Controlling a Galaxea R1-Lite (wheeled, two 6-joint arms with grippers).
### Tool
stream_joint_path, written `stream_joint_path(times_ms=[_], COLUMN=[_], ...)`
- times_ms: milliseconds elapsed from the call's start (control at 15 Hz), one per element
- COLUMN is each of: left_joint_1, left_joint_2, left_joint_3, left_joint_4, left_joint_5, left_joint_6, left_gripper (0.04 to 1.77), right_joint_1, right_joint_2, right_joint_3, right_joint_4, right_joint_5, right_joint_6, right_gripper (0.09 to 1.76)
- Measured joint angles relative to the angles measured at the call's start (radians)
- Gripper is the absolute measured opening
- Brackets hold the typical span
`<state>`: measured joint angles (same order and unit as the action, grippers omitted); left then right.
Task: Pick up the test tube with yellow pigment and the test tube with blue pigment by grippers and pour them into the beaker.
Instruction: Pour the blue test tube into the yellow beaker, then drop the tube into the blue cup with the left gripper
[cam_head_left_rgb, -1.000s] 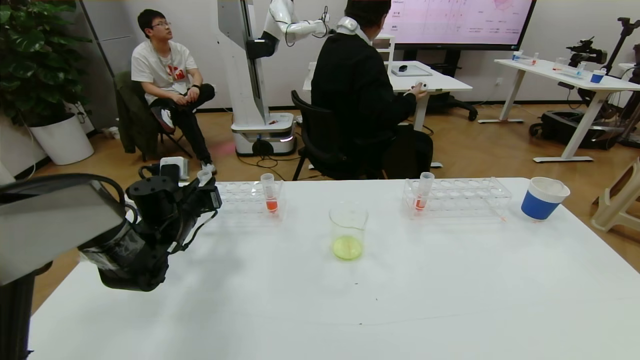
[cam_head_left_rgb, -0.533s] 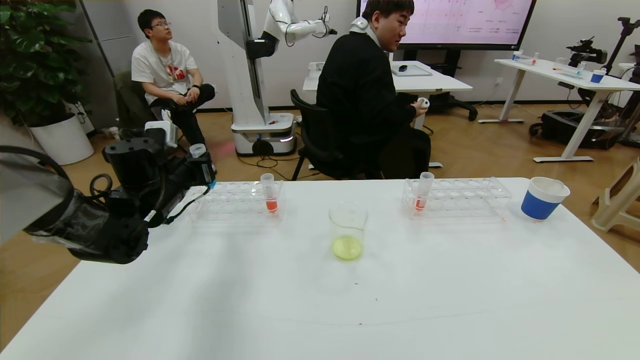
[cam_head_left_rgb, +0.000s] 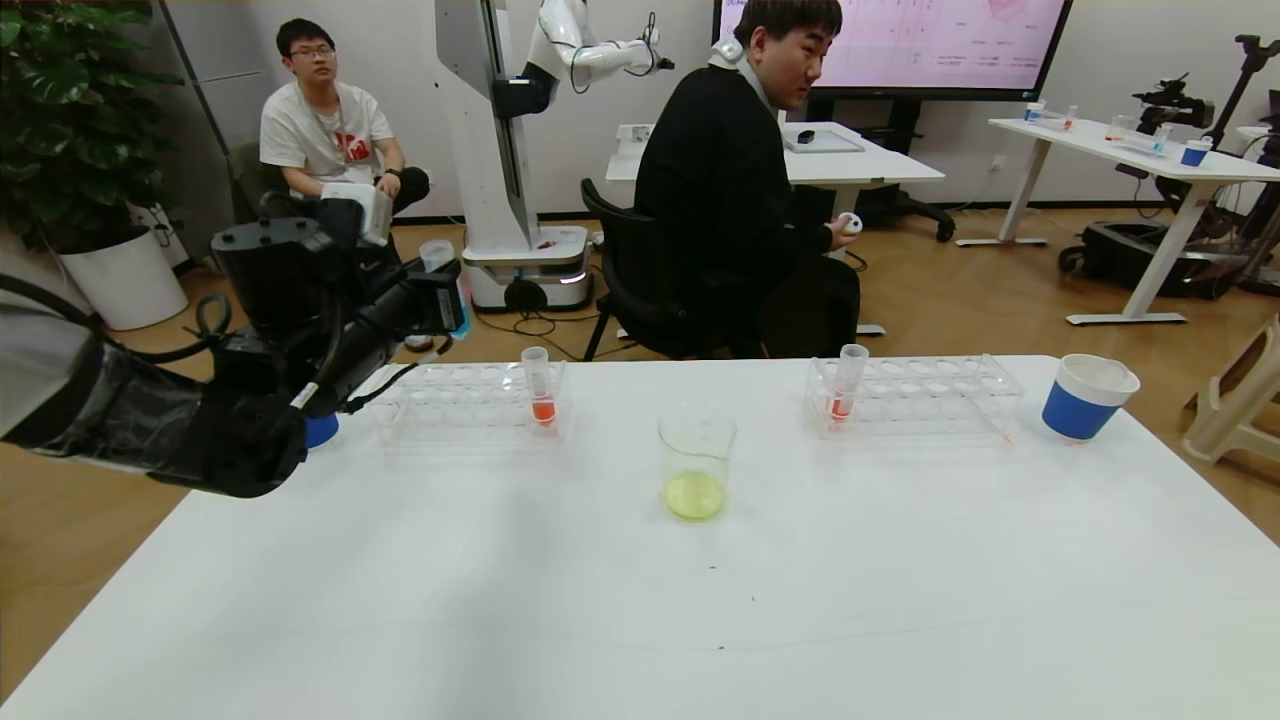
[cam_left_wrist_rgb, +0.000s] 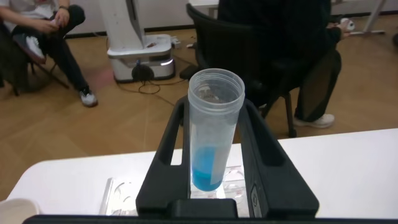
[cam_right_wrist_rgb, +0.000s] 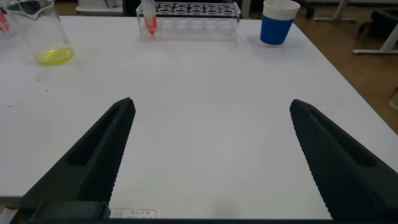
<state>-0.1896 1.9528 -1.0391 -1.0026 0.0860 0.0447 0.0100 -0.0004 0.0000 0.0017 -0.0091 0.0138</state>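
From the head camera, the left hand hung above the far-left corner of the worktop, clenched on the test tube with blue pigment, whose open mouth stood up above the black fingers. The beaker lay well off to that hand's right and lower down, out in the middle of the worktop, so the coming pour would seem to need a sideways carry before any tilt. It was clear thin glass with a lip, and a shallow yellow-green pool sat in its bottom. No test tube with yellow pigment showed; both racks held only orange-red tubes.

From the left wrist camera, the tube stood roughly upright between the fingers, its long axis running along them, smooth translucent plastic with cyan liquid pooled at the rounded tip.

From the right wrist camera, the right hand was released, its ridged fingers spread wide and holding nothing, low over the worktop's near edge; the beaker lay far ahead of it.
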Motion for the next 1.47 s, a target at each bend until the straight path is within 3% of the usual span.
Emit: stream_joint_path(times_ms=[200,400,533,800,1267,1467], left_joint_1=[-0.111,-0.197,-0.23,-0.253,-0.266,-0.267], left_joint_2=[-0.003,0.033,0.087,0.195,0.27,0.279], left_joint_3=[-0.09,-0.124,-0.139,-0.151,-0.099,-0.099], left_joint_4=[0.008,-0.013,-0.114,-0.243,-0.289,-0.29], left_joint_5=[-0.088,-0.165,-0.181,-0.339,-0.512,-0.548], left_joint_6=[0.032,0.132,0.176,0.353,0.626,0.692], left_gripper=[0.49,0.49,0.49,0.49,0.49,0.49], right_joint_1=[0.0,0.0,0.0,0.0,0.0,0.0], right_joint_2=[0.0,0.0,0.0,0.0,0.0,0.0], right_joint_3=[0.0,0.0,0.0,0.0,0.0,0.0], right_joint_4=[0.0,0.0,0.0,0.0,0.0,0.0], right_joint_5=[0.0,0.0,0.0,0.0,0.0,0.0], right_joint_6=[0.0,0.0,0.0,0.0,0.0,0.0], right_gripper=[1.74,1.74,1.74,1.74,1.74,1.74])
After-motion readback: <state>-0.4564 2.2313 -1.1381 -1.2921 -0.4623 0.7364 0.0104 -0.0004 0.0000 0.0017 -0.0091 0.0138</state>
